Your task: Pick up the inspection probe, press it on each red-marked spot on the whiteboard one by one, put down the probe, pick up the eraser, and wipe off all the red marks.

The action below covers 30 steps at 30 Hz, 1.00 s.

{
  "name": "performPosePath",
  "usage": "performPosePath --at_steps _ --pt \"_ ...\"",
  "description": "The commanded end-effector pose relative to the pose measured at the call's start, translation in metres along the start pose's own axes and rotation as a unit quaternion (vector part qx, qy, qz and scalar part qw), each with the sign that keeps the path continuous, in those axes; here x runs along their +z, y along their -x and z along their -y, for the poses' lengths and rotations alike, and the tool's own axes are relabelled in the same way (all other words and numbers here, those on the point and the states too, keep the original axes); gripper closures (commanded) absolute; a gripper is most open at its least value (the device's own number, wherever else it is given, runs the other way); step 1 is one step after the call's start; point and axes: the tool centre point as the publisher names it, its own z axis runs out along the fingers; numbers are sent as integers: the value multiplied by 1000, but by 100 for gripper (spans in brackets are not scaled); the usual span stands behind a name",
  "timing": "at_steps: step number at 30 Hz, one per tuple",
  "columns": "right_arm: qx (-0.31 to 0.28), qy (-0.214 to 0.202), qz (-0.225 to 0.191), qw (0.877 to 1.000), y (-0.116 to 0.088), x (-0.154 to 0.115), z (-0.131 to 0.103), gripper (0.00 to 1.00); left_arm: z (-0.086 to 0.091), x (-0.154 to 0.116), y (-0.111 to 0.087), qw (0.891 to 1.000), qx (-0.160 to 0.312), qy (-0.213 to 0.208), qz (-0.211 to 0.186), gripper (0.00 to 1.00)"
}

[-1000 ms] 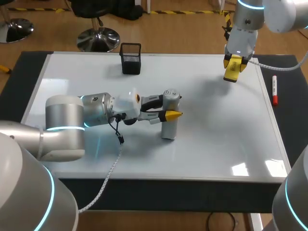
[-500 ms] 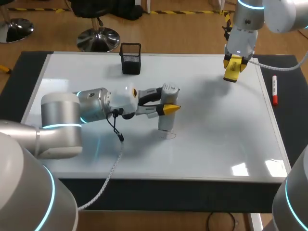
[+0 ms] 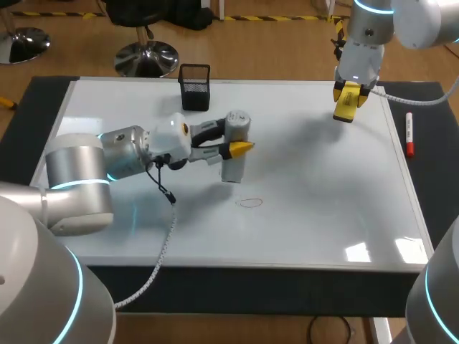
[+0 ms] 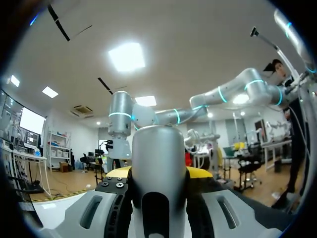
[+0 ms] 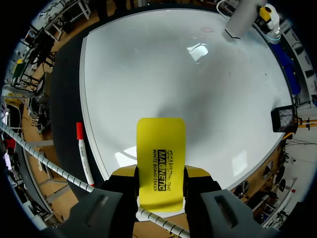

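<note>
My left gripper [image 3: 237, 143] is shut on the grey-white inspection probe [image 3: 232, 163], holding it upright near the middle of the whiteboard [image 3: 323, 193]. In the left wrist view the probe [image 4: 158, 168] fills the space between the yellow fingertips [image 4: 199, 173]. A thin red oval mark [image 3: 250, 202] lies on the board just in front and right of the probe's foot. My right gripper [image 3: 347, 97] hangs over the board's far right corner, shut on the yellow eraser [image 3: 345, 106]. From the right wrist the eraser [image 5: 160, 158] points out over the board, with the probe [image 5: 241, 21] far ahead.
A black mesh pen cup [image 3: 194, 87] stands at the board's back edge, left of centre. A red-capped marker [image 3: 409, 134] lies on the dark mat just off the board's right edge, also seen beside the eraser as the marker [image 5: 83, 151].
My left arm has carried the probe back and to the left, off the spot where it stood, uncovering the red oval mark. The right arm has not moved.
</note>
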Motion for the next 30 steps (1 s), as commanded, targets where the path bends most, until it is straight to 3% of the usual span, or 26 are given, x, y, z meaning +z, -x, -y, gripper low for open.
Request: performPosePath --at_steps 1,11,19,24,30 --pt "-1 0 -2 1000 0 -1 1 100 16 -21 12 1000 8 7 28 100" --pt "-1 0 -2 1000 0 -1 1 100 43 -75 74 995 42 8 94 100" --pt "-1 0 -2 1000 0 -1 1 100 66 -110 124 990 69 -7 120 100" --pt "-1 0 -2 1000 0 -1 1 100 66 -130 156 987 62 0 151 100" --pt "-1 0 -2 1000 0 -1 1 100 63 -149 180 985 55 3 164 100"
